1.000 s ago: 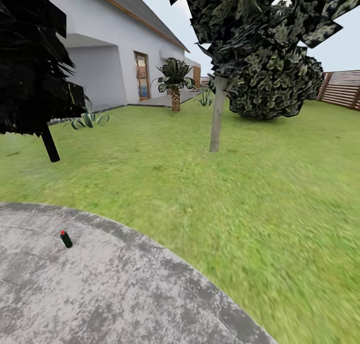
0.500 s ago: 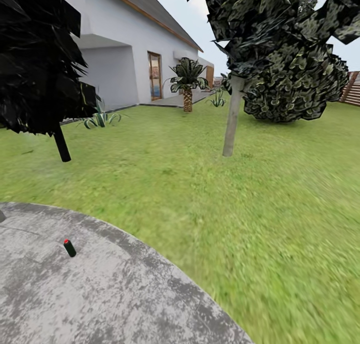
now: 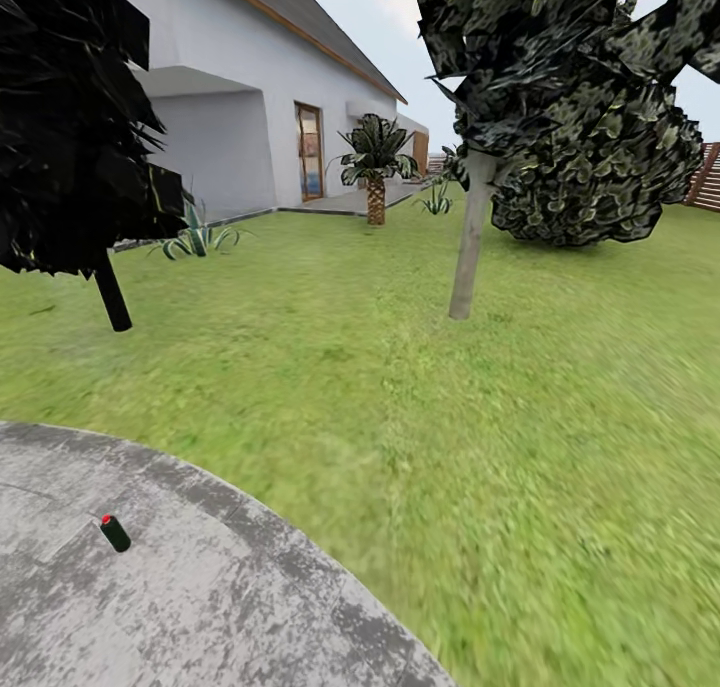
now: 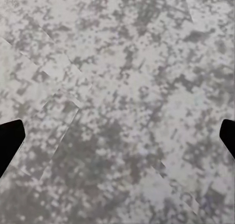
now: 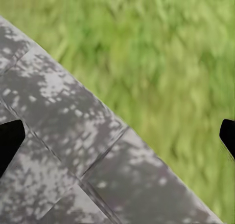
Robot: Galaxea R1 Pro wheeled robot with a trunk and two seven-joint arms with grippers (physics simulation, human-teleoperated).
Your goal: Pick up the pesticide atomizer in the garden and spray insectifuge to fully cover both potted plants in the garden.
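The pesticide atomizer [image 3: 114, 533], a tiny dark bottle with a red top, stands upright on the round grey patio [image 3: 230, 607] at the lower left of the head view. Two rosettes of pointed green leaves stand far off: one potted plant [image 3: 198, 239] by the house wall, the other potted plant [image 3: 436, 203] past the palm; no pots are to be seen. My left gripper [image 4: 117, 138] hangs open over mottled patio stone, its dark fingertips [image 4: 10, 142] wide apart. My right gripper [image 5: 117, 138] is open above the patio's edge, where stone meets grass.
The lawn [image 3: 450, 417] stretches ahead to a white house [image 3: 240, 77]. A dark tree with a thin trunk [image 3: 111, 294] stands left, a pale tree trunk [image 3: 467, 239] centre right. Behind are a palm [image 3: 375, 167], a large shrub [image 3: 590, 182] and a brown fence [image 3: 706, 177].
The whole head view has shifted, so the camera moved: trees and house sit further right and the atomizer now shows lower and further left. Nothing in the garden itself moved.
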